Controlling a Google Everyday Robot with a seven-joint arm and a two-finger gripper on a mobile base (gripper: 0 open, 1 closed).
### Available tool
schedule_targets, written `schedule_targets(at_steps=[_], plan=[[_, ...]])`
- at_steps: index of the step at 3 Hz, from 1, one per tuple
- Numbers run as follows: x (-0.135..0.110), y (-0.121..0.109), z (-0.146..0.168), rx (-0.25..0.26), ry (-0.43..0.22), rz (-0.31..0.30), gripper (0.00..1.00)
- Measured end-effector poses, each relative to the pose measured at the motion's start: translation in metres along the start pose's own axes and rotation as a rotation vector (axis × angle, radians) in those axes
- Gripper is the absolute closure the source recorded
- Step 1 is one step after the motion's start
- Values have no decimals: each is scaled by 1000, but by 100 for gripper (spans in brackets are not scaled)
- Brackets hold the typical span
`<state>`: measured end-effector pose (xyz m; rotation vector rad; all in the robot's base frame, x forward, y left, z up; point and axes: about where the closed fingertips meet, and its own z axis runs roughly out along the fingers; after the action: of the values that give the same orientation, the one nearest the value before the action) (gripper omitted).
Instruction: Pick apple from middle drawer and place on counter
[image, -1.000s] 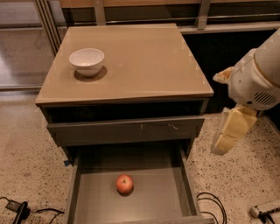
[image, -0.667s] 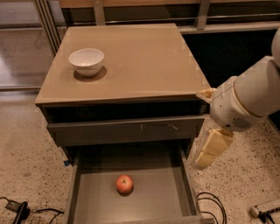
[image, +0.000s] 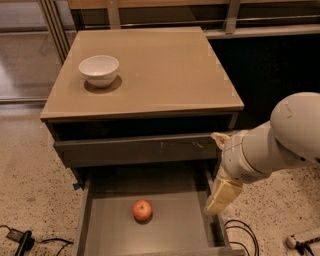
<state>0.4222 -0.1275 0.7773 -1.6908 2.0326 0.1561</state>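
The small red apple (image: 142, 210) lies near the middle of the open middle drawer (image: 112, 232), a dark-grey shallow box pulled out at the bottom of the view. The tan counter (image: 160, 70) tops the grey cabinet above it. My gripper (image: 220, 197) hangs from the white arm over the drawer's right wall, to the right of the apple and apart from it. It holds nothing that I can see.
A white bowl (image: 99, 69) stands on the counter's left part. The closed grey drawer front (image: 140, 149) with scratch marks sits above the open drawer. Cables (image: 242, 235) lie on the speckled floor at the right, and a plug (image: 20, 239) at the left.
My arm has swung left and down, bringing the gripper from beside the cabinet's right side to over the drawer's right wall. The apple and bowl have not moved.
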Motion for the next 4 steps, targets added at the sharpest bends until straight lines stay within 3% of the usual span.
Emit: schedule_targets(at_steps=[1, 3, 4], plan=[[0, 0, 0, 0, 0, 0, 0], [15, 22, 91, -59, 52, -25, 0], [24, 31, 137, -77, 33, -21, 0]])
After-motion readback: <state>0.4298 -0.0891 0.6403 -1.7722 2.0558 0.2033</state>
